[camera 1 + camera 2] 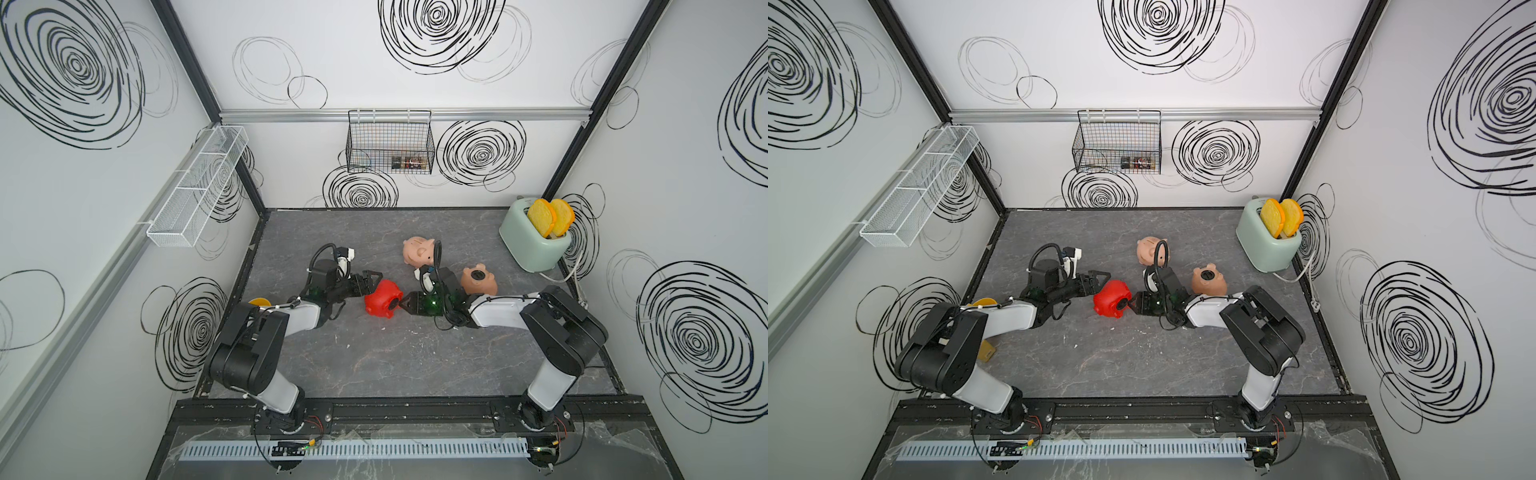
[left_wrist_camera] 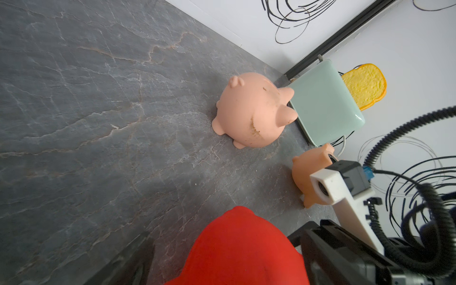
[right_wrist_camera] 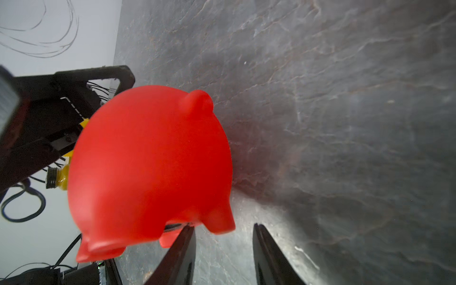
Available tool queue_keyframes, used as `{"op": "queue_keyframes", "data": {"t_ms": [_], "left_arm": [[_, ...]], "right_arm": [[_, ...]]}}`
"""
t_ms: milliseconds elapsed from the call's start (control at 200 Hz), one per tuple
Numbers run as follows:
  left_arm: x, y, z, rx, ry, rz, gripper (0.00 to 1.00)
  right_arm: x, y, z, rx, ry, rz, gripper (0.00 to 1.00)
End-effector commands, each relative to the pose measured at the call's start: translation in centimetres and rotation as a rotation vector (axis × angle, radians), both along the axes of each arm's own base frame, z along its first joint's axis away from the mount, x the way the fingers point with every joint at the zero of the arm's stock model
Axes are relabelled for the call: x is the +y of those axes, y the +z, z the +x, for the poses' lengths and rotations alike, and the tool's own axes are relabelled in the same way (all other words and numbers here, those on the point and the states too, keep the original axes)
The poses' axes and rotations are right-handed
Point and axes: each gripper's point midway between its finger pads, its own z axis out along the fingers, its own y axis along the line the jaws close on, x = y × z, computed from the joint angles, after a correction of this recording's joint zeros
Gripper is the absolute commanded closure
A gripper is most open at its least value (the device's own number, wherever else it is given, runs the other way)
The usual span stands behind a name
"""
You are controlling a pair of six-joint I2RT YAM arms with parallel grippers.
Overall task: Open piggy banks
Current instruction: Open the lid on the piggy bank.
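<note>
At centre, left hand (image 1: 371, 286), part-hidden, clasps red piggy bank (image 1: 383, 300); right hand (image 3: 222, 228) half-open, empty

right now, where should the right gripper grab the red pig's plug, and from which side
Pinch the round black plug across its rim, coming in level from the robot's right with the right gripper. The red pig is tipped on its side, belly and plug facing that gripper, and the left gripper looks clamped around its body.
</note>
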Motion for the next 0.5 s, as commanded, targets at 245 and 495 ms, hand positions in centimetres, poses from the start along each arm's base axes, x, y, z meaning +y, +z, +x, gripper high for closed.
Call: {"op": "queue_keyframes", "data": {"t_ms": [245,495], "left_arm": [[-0.5,0.8,-1.0,-0.026,-0.01,-0.042,0.04],[-1.3,0.3,-1.8,-0.008,-0.04,-0.061,0.04]], "right_arm": [[0.1,0.3,0.7,-0.01,0.009,0.006,0.56],[0.1,-0.3,0.3,0.002,0.013,0.0,0.56]]}}
